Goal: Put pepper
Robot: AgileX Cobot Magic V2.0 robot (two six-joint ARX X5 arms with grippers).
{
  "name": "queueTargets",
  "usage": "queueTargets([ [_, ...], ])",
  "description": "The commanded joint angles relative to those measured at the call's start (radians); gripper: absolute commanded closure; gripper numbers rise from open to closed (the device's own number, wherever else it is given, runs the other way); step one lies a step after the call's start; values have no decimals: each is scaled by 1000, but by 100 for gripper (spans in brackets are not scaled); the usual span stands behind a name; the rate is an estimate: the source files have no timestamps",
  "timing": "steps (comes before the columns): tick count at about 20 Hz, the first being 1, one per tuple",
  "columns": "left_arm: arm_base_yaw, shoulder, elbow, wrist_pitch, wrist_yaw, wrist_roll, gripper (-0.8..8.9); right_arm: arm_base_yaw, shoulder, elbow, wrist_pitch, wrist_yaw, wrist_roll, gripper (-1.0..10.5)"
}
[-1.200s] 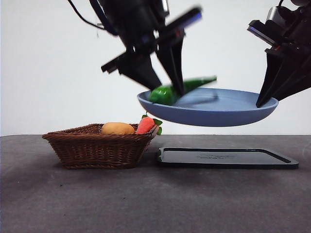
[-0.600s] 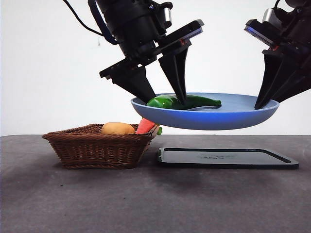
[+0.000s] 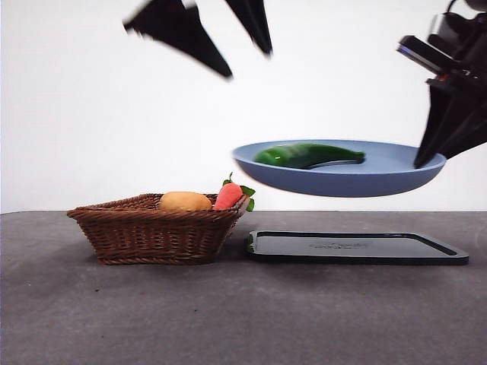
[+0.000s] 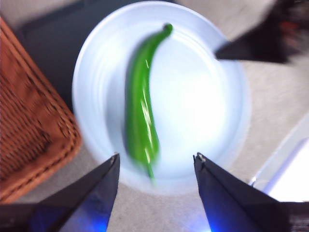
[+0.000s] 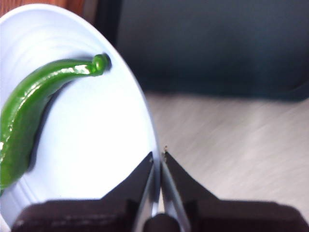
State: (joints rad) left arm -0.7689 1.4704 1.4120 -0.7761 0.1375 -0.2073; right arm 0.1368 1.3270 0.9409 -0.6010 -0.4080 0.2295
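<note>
Dark grey table carries, at left, a brown woven wicker basket holding a tan oval potato-like piece and a red-orange toy with green leaves; just right of the basket lies a flat black rectangular tray. Above the tray, clear of it, hangs a round pale-blue plate, its right rim pinched by the right end effector, jaws clenched on the edge. Left end effector now high over the plate's left part, jaws spread and empty; half a second ago it stood down in the plate astride the pepper, so it has let go and lifted away. Plate has also shifted a little right. The long glossy dark-green pepper lies loose in the plate, left of centre. Judgement: placing looks done; what remains is probably setting the plate down. Pepper's long axis runs roughly left to right, nearly level, slightly curved; thick end left, thin curled end pointing right toward the right end effector.
</note>
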Motion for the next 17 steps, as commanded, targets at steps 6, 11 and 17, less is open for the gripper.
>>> queueTargets([
  [6, -11, -239, 18, -13, -4, 54, 540, -142, 246, 200, 21, 0, 22, 944],
  [11, -11, -326, 18, -23, -4, 54, 542, -151, 446, 314, 55, 23, 37, 944],
  [17, -11, -340, 18, -43, -5, 53, 542, -150, 594, 347, 116, 21, 58, 944],
])
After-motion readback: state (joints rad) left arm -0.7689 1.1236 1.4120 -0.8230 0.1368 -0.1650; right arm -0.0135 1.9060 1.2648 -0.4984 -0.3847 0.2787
